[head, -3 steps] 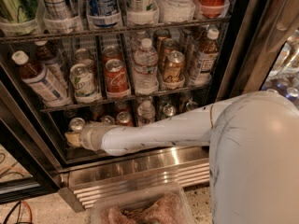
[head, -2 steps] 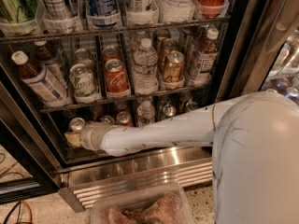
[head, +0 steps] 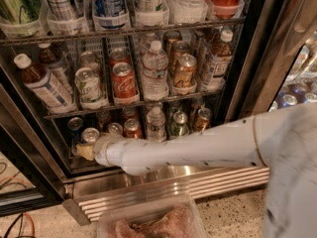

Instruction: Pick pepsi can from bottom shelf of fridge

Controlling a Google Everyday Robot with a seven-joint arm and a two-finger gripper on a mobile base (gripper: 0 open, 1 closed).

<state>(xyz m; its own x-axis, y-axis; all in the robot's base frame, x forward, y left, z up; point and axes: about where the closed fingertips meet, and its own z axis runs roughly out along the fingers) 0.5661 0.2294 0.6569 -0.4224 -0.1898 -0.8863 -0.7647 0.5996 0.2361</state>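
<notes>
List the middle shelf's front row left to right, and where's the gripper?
Tilted brown bottle, green-and-white can, red cola can, clear water bottle, gold-brown can, upright brown bottle. The gripper is at the left end of the bottom shelf.

Arm stretched out long to the left, nearly level.
It runs from the bulky white shoulder at lower right, sloping slightly down to a rounded wrist; the tan end effector sits at lower left, pointing away from the shoulder.
</notes>
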